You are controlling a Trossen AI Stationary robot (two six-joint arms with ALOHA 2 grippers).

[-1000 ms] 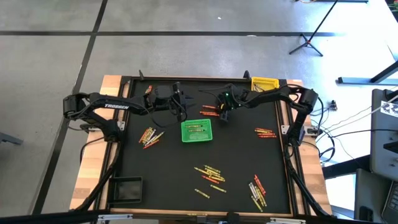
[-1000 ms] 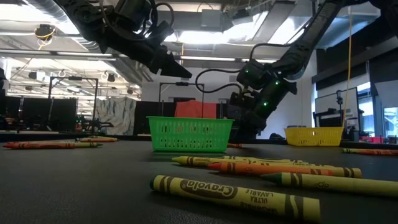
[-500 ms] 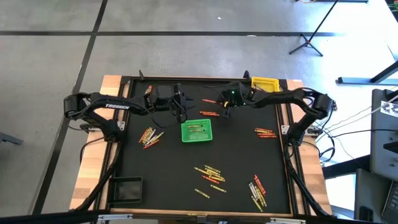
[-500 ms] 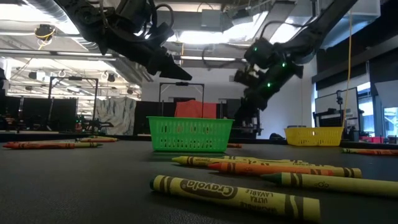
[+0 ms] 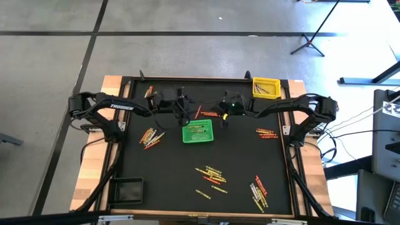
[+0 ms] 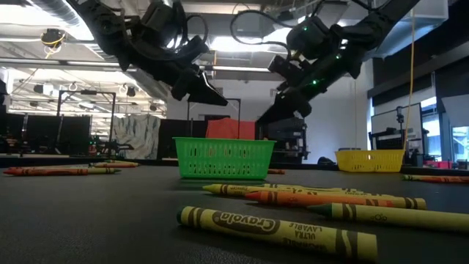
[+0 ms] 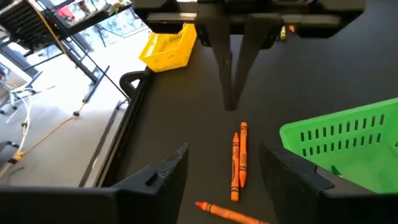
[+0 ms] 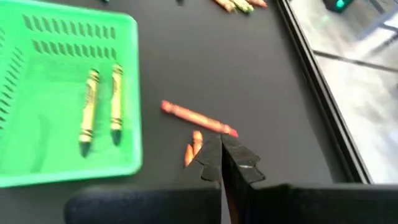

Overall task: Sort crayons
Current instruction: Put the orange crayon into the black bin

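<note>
Crayons lie in clusters on the black table: orange ones (image 5: pixel 209 114) just beyond the green basket (image 5: pixel 197 132), others at the left (image 5: pixel 150 135), the right (image 5: pixel 266 132) and the near side (image 5: pixel 211 174). Two yellow-green crayons (image 8: pixel 102 107) lie in the green basket. My left gripper (image 7: pixel 230 180) hovers open above the table, left of the basket's far edge, with the orange crayons (image 7: pixel 238 160) ahead between its fingers. My right gripper (image 8: pixel 224 163) hangs shut and empty above the same orange crayons (image 8: pixel 194 118), facing the left one.
A yellow basket (image 5: pixel 265 87) holding crayons stands at the far right corner, and a black basket (image 5: pixel 128 189) at the near left. More crayons lie near the right front (image 5: pixel 257 190). The table's raised rim (image 8: pixel 311 68) runs close by my right gripper.
My right gripper has risen from down by the table behind the green basket to well above it, and has rolled and tipped as it came up. One orange crayon behind the green basket has moved left and turned; the other crayons and the baskets lie as before.
</note>
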